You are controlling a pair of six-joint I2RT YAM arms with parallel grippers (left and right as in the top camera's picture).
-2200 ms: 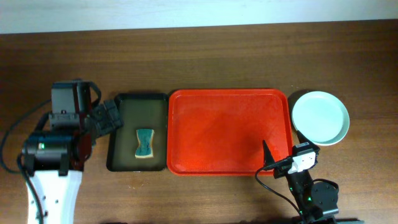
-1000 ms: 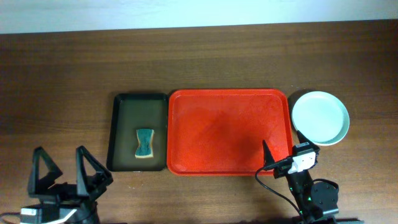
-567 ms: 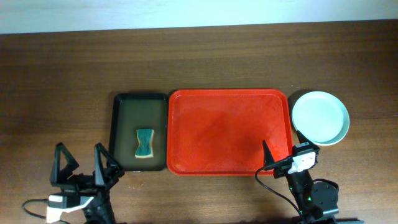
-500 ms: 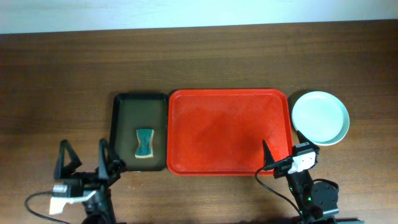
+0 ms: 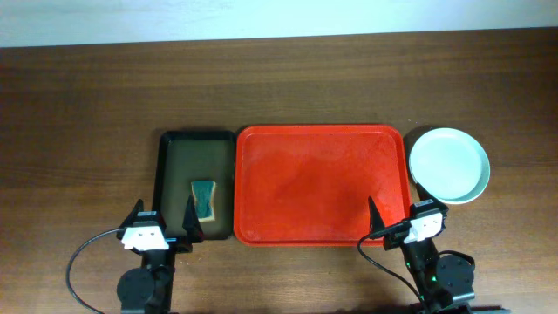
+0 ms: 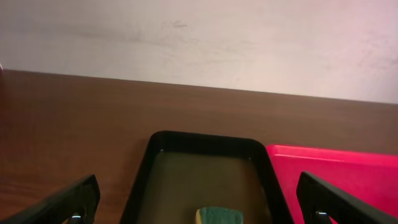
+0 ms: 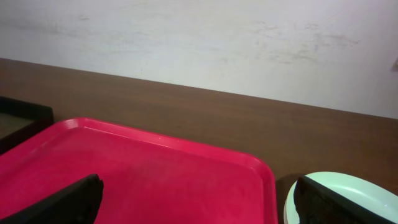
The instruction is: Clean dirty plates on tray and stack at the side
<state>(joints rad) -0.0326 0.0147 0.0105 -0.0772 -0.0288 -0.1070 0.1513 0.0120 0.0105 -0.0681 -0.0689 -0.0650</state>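
Red tray (image 5: pixel 314 174) bare, plates (image 5: pixel 449 164) beside it toward the tabletop's right edge (one mint plate shows): task judged finished, next only rest; left hand (image 5: pixel 164 211) and right hand (image 5: pixel 394 214) gape empty.

The large bright red rectangular plastic tray (image 5: pixel 314 183) shows a bare floor inside a low rim. Just beside it at 3 o'clock sits a pale mint-blue round plate (image 5: pixel 449 164). At 9 o'clock lies a narrow dark green-black tray (image 5: pixel 174 166), with a teal sponge (image 5: pixel 203 199) toward its 6 o'clock end. Bare brown wooden tabletop (image 5: pixel 279 87) spans 12 o'clock.
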